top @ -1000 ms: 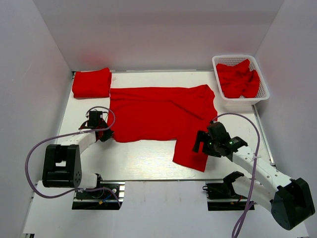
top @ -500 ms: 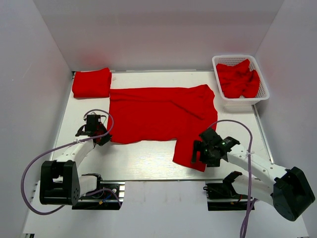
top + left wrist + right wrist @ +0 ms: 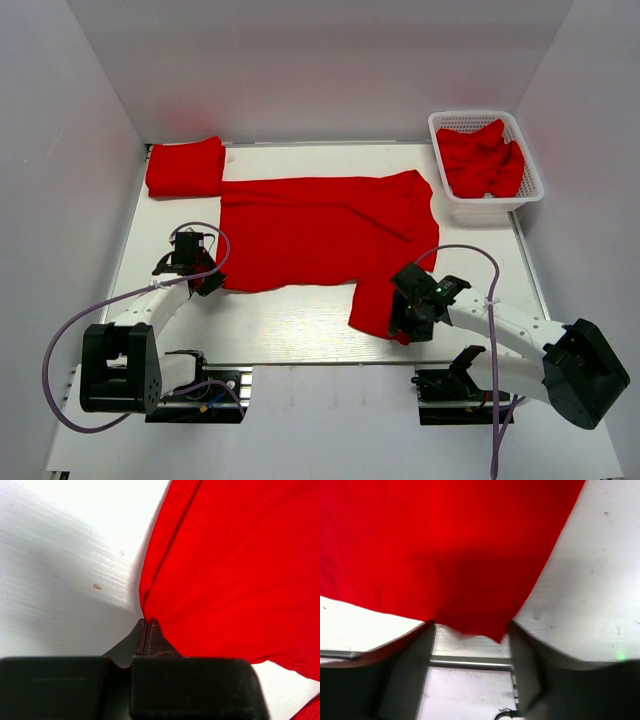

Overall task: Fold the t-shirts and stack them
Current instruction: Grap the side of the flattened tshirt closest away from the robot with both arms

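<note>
Now a bright red short-sleeved fabric t-shirt [image 3: 320,225] lies spread on the white table [image 3: 290,325]. The left tool [image 3: 147,630] is clamped on its 8 o'clock hem corner; the right tool [image 3: 470,632] gapes around the 5 o'clock sleeve tip. Next, probably: close it, then fold.

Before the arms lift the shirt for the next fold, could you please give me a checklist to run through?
1. Left end effector pinching a corner of the spread shirt: ok, jaws shut on the fabric.
2. Right end effector gripping the sleeve: not ok, fingers stand apart with the sleeve corner between them.
3. Folded shirt apart from the spread shirt: cannot tell, their edges nearly meet.
4. Basket out of the way: ok, it sits at the far right corner, apart from the spread shirt.
</note>
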Controlling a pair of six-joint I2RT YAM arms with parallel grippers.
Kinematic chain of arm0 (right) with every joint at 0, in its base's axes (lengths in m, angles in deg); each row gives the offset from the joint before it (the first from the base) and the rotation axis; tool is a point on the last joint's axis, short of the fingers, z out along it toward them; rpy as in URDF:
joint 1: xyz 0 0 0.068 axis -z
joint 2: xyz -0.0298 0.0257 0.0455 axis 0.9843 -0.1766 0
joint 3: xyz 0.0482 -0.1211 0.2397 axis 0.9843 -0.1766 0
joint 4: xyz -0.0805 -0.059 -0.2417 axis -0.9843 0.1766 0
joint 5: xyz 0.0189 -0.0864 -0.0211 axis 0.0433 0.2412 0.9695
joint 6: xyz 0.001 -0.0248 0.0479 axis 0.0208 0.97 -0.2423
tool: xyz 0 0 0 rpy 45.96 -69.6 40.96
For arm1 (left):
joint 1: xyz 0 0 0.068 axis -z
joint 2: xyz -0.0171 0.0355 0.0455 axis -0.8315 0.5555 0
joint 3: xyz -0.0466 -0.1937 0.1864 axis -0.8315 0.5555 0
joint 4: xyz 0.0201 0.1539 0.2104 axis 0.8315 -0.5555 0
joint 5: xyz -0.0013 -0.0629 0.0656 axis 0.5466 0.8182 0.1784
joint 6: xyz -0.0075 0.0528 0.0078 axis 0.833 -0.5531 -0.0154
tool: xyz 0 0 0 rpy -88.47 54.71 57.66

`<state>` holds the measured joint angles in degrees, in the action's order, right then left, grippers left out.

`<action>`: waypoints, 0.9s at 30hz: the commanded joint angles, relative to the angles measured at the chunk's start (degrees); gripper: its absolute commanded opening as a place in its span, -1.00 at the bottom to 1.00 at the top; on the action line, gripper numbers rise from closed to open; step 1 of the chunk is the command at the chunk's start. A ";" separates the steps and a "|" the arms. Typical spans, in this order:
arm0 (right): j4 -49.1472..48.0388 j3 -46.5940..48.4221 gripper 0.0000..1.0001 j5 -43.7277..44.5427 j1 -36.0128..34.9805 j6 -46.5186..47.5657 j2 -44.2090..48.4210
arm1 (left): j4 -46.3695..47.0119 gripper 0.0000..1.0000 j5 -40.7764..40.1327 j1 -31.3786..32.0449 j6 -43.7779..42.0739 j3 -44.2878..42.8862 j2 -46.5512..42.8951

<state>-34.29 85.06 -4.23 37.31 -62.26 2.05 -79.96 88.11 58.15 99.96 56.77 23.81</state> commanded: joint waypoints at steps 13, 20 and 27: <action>-6.35 2.31 -1.00 14.68 -1.77 -1.86 4.95 | -1.80 -1.00 2.92 0.22 -0.68 -2.48 -0.53; -10.83 6.70 -1.00 22.52 -1.25 2.18 7.70 | -2.33 -1.00 4.07 0.22 -0.16 -5.55 -0.53; -12.32 13.83 -1.00 31.41 0.86 6.48 2.26 | -3.46 -1.00 4.07 -0.31 -0.16 -10.91 3.07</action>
<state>-44.16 95.44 19.84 37.04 -58.32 5.85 -82.70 91.52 58.08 99.94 49.67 25.76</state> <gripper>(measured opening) 0.023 0.028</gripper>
